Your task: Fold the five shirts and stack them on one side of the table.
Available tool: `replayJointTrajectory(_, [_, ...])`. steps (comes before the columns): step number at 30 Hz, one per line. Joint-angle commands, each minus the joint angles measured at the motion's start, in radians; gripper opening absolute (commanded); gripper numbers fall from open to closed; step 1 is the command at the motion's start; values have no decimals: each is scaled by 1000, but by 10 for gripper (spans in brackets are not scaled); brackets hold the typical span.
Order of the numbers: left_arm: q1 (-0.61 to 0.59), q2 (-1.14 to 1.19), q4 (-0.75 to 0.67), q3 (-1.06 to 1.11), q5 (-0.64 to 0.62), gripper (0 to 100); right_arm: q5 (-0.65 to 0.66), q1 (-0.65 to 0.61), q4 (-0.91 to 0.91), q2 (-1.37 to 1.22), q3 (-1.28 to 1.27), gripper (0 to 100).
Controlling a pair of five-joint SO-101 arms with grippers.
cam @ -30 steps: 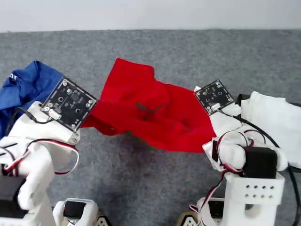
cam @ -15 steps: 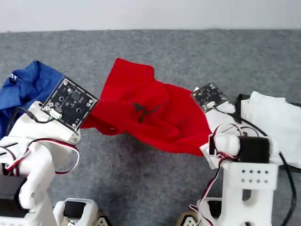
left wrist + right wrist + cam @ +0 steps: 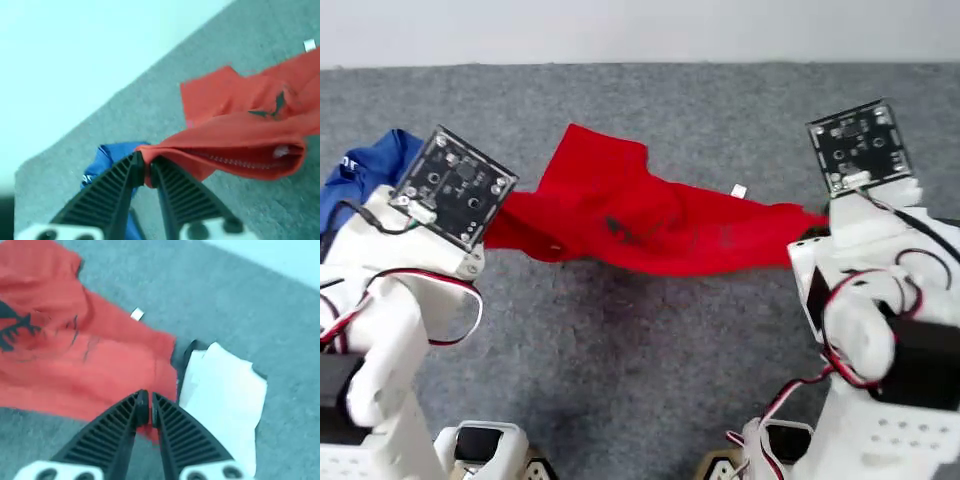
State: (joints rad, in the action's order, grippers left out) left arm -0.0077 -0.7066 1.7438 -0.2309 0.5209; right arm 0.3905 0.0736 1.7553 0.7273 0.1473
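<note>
Right gripper (image 3: 146,402) farther back; it and left gripper (image 3: 145,169) tight on one red shirt (image 3: 650,225); one blue shirt (image 3: 365,180).

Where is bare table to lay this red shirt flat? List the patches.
Bare table lies beyond the red shirt toward the wall, and nearer, between the two arms. Crowded: blue shirt at the left end, white shirt beside the right gripper.
</note>
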Motion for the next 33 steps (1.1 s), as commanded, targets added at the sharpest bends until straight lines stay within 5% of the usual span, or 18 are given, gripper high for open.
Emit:
replayJointTrajectory(1, [-3,6,12,-94,-11,14,-8,12,45,-5,52,9])
replayJointTrajectory(6, [-6,5,14,-119,-12,14,-8,12,47,45,18,9])
replayJointTrajectory(12, [0,8,12,74,-11,14,-9,-18,42,81,-311,10])
replayJointTrajectory(19, [106,14,8,272,-6,14,98,-438,39,79,-647,51])
replayJointTrajectory(26, [132,14,-41,288,-9,14,84,-785,10,5,-655,182])
replayJointTrajectory(33, [117,15,-232,289,-91,14,54,-1029,-59,-240,-540,136])
